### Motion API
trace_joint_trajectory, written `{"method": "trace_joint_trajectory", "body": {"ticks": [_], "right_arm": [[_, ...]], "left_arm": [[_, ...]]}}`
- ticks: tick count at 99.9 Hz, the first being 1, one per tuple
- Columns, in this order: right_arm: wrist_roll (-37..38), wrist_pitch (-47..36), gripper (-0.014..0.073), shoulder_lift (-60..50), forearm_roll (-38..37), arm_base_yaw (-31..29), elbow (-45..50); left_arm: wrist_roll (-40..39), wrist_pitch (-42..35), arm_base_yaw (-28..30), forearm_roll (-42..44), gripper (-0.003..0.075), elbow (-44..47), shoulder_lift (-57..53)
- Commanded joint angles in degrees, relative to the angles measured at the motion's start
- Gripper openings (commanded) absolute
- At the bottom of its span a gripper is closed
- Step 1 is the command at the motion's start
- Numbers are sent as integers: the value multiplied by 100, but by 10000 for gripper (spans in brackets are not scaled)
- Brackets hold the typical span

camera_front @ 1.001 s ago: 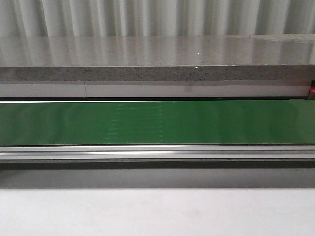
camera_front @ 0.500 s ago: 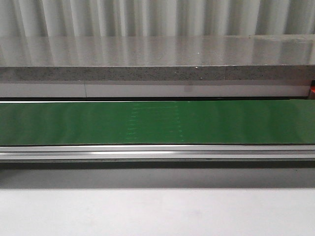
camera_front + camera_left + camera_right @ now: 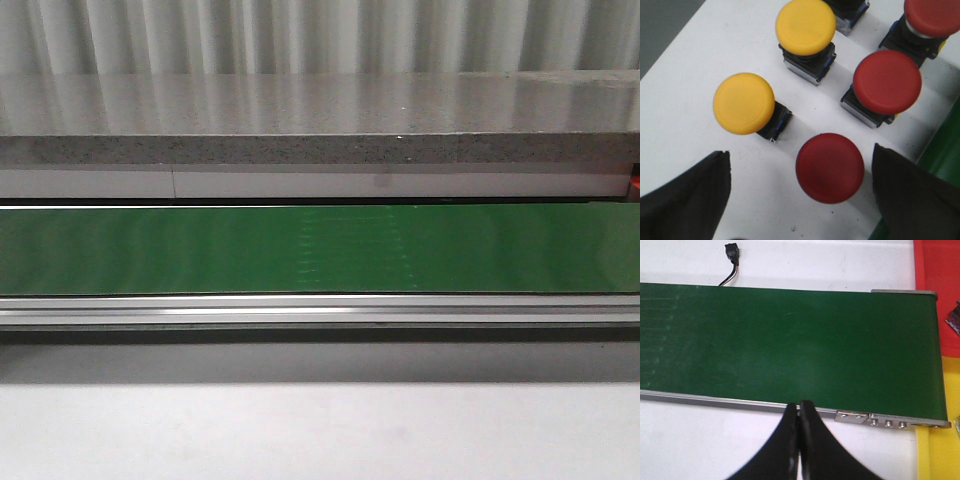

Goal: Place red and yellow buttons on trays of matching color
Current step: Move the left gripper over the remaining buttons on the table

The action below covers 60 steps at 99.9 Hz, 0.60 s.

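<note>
Belt (image 3: 320, 250) in the front view is bare green, only its faint seam marks have slid right since a second ago, so it's running. Left wrist view: my left claw (image 3: 800, 195) hangs wide open around the nearest red button (image 3: 830, 167), yellow buttons (image 3: 743, 103) just beside. Right wrist view: right claw (image 3: 799, 412) pinched closed and empty at the belt's edge, with red tray (image 3: 940, 265) and yellow tray (image 3: 940, 455) at the end.

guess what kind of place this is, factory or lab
Probably a lab mock-up of a factory sorting line. A green conveyor belt runs between white tabletops, mushroom-head push buttons, such as a red one, stand beside it, and red and yellow trays sit at its end.
</note>
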Motion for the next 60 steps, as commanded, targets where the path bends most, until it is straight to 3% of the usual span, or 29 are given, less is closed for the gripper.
{"method": "trace_joint_trajectory", "body": {"ticks": [1,60], "right_arm": [[-63,-259,-67,-36,55,9,-149],[-63,-259,-67,-36,55,9,-149]], "left_arm": [[25,-353,17,18,556,-171,-95],[25,-708,17,8,548,-171,506]]}}
